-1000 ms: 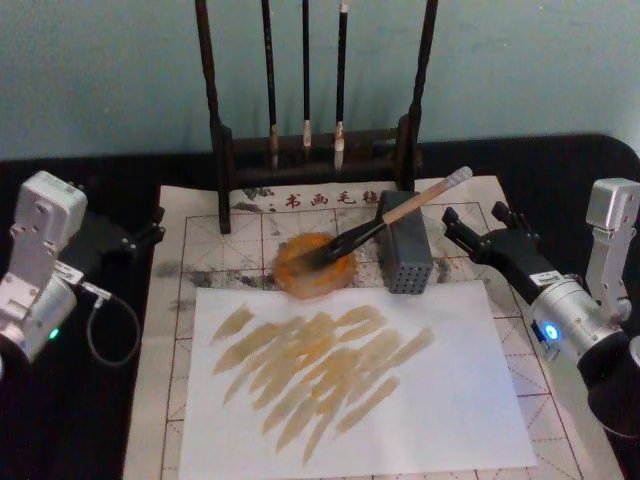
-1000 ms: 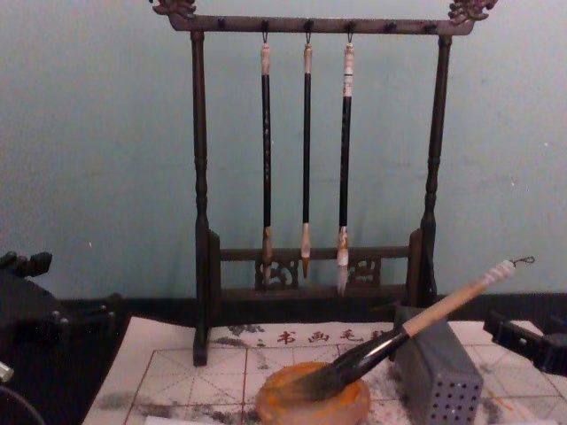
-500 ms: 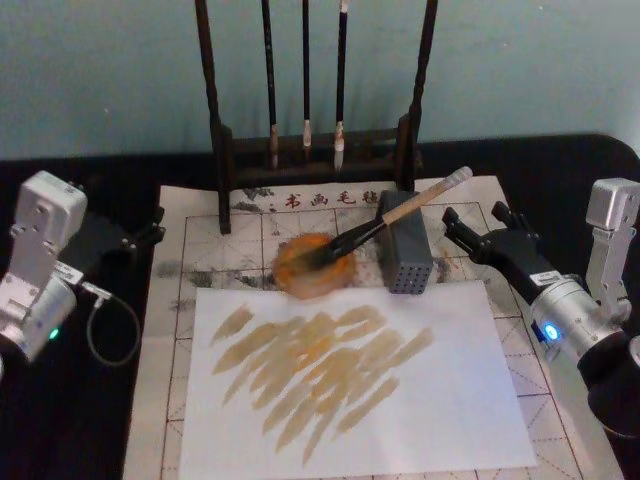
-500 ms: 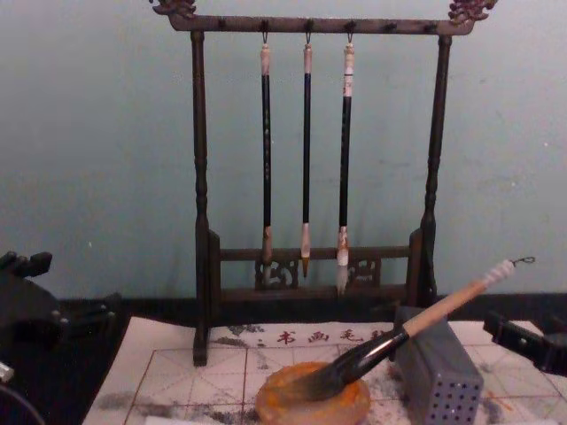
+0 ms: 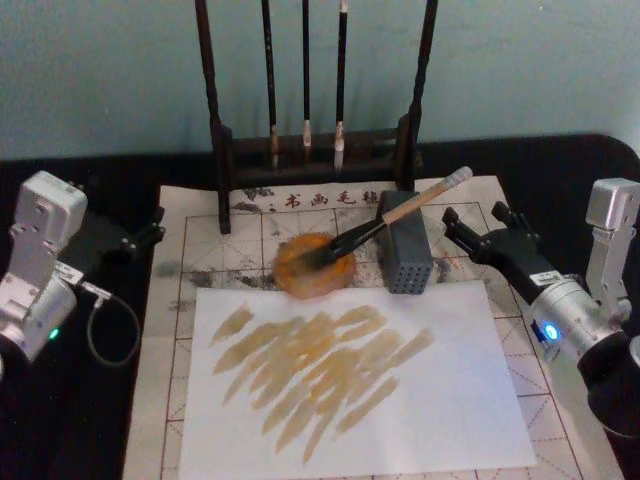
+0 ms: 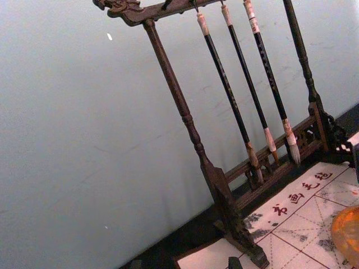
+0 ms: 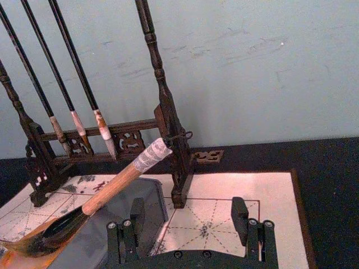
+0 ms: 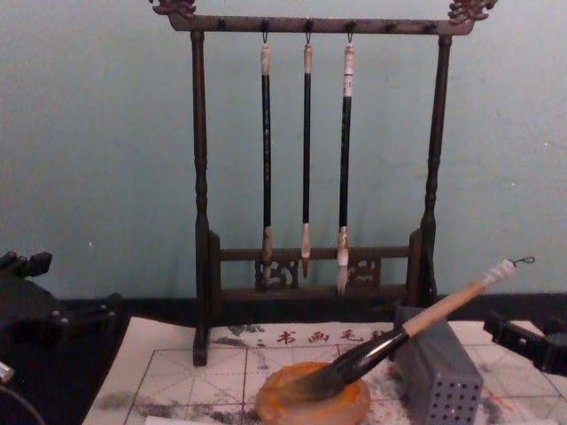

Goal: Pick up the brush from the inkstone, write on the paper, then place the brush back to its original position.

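My right end effector (image 5: 478, 226) hovers spread and empty near the worktop's right edge, just beside the grey block (image 5: 404, 254). My left end effector (image 5: 143, 233) waits by the left edge; it is spread wide. The brush (image 5: 389, 215) leans across the block, its tip in the inkstone (image 5: 313, 266) toward the back edge. The paper (image 5: 440, 400), streaked, lies at the front.
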### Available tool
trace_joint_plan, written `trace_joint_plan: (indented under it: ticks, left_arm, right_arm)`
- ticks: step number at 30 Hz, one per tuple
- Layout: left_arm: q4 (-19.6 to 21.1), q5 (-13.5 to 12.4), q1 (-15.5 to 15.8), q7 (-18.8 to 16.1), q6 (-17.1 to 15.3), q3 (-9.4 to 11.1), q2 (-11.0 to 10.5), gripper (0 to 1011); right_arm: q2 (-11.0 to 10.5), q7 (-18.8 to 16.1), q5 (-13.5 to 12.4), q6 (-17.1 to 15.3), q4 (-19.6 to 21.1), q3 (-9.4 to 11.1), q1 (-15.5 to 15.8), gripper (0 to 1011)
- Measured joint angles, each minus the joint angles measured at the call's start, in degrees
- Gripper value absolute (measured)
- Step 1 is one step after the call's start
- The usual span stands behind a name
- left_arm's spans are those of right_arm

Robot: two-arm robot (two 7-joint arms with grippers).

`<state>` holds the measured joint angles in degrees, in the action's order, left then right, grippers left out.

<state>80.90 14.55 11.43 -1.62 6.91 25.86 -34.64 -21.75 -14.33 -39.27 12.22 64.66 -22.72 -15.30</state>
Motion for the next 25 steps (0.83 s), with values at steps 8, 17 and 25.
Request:
trace_joint_plan:
  ticks: [8,17,25]
  left_arm:
    - [0.0,0.0,0.0,0.0,0.0,0.0,0.0,1001]
    - [0.0,0.0,0.0,0.0,0.0,0.0,0.0,1001]
    - [0.0,0.0,0.0,0.0,0.0,0.0,0.0,1001]
  right_arm:
    - [0.0,0.0,0.0,0.0,0.0,0.0,0.0,1000]
    - [0.0,0.0,0.0,0.0,0.0,0.0,0.0,1000]
    - [0.0,0.0,0.0,0.0,0.0,0.0,0.0,1000]
